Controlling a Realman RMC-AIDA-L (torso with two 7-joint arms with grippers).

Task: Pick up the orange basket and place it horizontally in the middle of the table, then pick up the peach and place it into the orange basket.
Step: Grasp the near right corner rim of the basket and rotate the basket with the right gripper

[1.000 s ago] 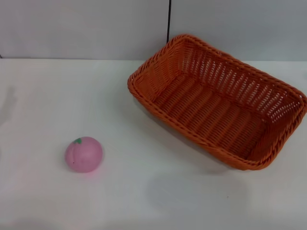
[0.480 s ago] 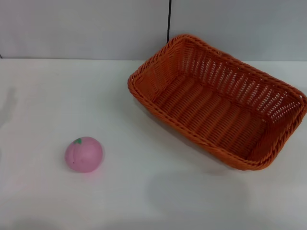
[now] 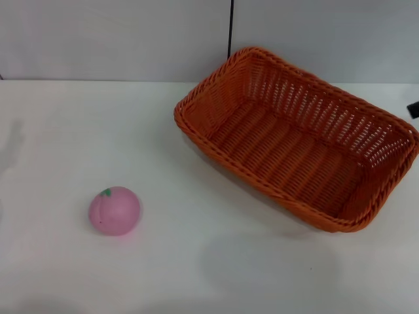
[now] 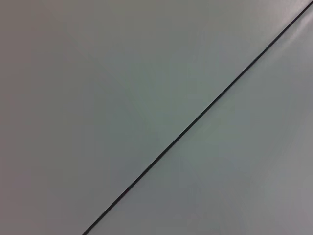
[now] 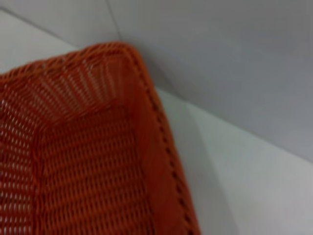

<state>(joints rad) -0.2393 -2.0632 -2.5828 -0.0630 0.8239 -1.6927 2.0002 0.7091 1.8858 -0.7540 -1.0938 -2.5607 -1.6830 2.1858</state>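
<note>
The table [image 3: 59,131] fills most of the head view, a plain white top running from the lower edge of the frame up to a pale grey wall [image 3: 98,39] across the top, where a thin dark seam [image 3: 230,29] runs straight down just right of centre

The orange basket [image 3: 288,150] takes up the upper right of the frame. It sits on the table open side up and skewed, with its long sides running from upper left to lower right. One corner lies near the wall below the seam and the opposite corner lies close to the right edge of the frame. Nothing lies inside it. The right wrist view looks down on one corner of the same basket [image 5: 83,161], with its braided rim, bare table and the wall beyond

The peach [image 3: 114,210] rests alone on the table in the lower left of the frame, its green leaf mark up, well apart from the basket

At the far right edge of the frame, just above the basket's rim, a small dark tip of the right gripper [image 3: 414,109] pokes in. Whether it is spread or pressed together cannot be told, and it holds nothing that shows

The left gripper is out of sight, and the left wrist view shows only grey wall crossed by a dark line
</note>
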